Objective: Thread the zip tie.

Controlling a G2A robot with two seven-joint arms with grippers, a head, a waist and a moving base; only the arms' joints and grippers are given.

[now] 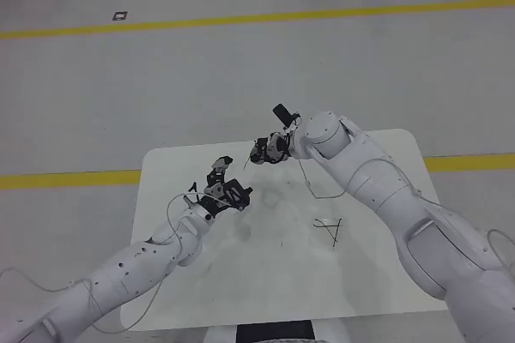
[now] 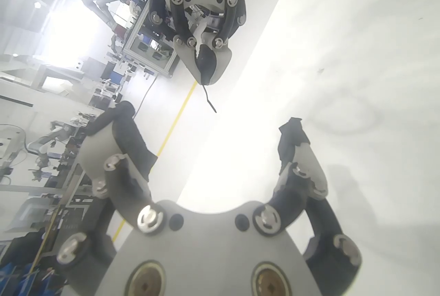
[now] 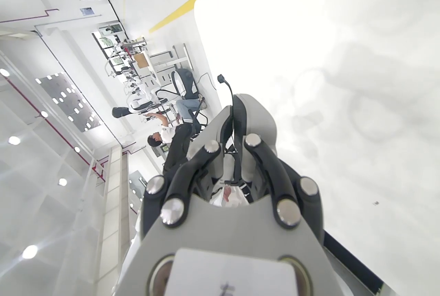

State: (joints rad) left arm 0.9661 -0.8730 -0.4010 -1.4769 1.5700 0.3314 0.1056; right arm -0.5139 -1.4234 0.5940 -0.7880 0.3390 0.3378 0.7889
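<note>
White table (image 1: pixel 266 274), yellow floor stripe (image 1: pixel 240 20)

Top view: we log the table (image 1: pixel 283 283) across the lower centre of the frame. The right gripper (image 1: pixel 259 153) sits at upper centre, over the table's far edge. The left gripper (image 1: pixel 232 177) is just below and left of it, near but apart, and the two face each other. The zip tie (image 2: pixel 209 98) sits between the right gripper's fingers, with its free end pointing toward the left gripper and not touching it. Loose ties (image 1: pixel 328 228) lie on the table right of centre, well apart from both grippers. A floor line (image 1: pixel 60 180) runs out from either side of the table at mid-frame.
</note>
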